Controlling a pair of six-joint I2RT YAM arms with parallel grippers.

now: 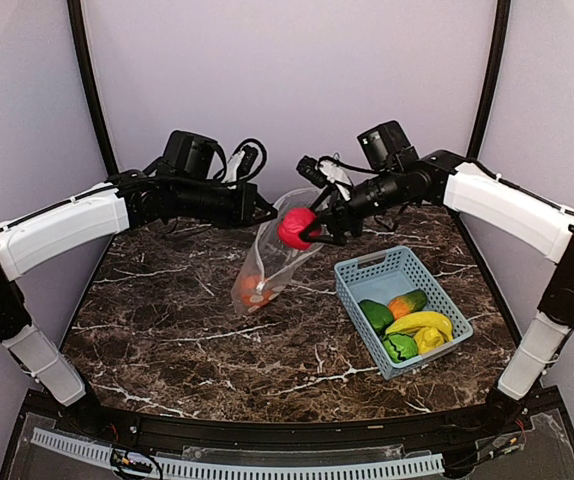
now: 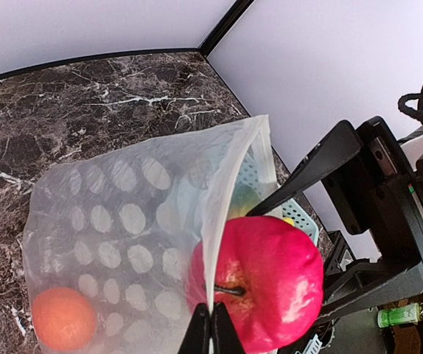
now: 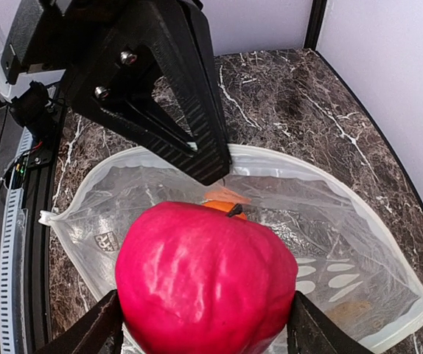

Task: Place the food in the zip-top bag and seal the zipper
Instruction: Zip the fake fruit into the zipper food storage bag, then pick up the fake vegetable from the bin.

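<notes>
The red fruit fills the near view, caught between the two fingers of the right gripper. The jaws stand wide, one finger against each side of the fruit, so it hangs in the air in their grip. It sits right at the mouth of the bag, just above the opening and not yet inside.

The bag is clear with white oval dots. It slopes down from its raised mouth to the table, where its bottom end rests. An orange ball lies inside at that low end.

The left gripper comes to the mouth of the bag from the side away from the red fruit. Its jaws are closed tight, pinching the white zip strip along the mouth edge and holding that lip up. The mouth gapes open in a wide curve.

To the right of the bag, apart from it, a light-blue slotted basket stands on the dark marble table. In it lie yellow bananas, two green pieces and a piece that is part orange, part green. They are bunched in the end of the basket farthest from the bag
</notes>
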